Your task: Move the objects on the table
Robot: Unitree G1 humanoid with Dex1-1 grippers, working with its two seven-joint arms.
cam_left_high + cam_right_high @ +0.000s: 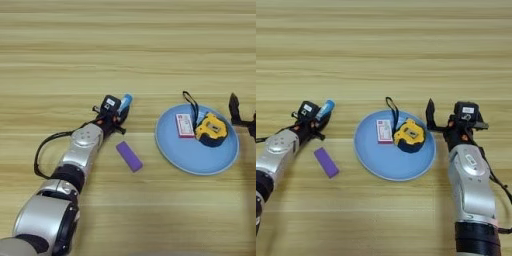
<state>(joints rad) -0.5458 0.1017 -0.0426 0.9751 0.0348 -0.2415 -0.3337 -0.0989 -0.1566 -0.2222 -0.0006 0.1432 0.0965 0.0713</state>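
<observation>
Glue stick (126, 101) sits clamped in my left gripper (121, 111) behind the purple block (129, 156) on the table (128, 45), tape measure (409, 135) rests on the plate (387, 165), and my right gripper (432, 118), seemingly spread open, hangs just beside the rim.

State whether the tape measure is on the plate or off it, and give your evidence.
On it. The tape measure lies inside the rim of the plate, beside a small red-and-white card; its black strap trails over the rim.

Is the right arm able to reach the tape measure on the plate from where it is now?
Probably yes. The right end effector is just beside the plate, and nothing lies between it and the tape measure.
</observation>
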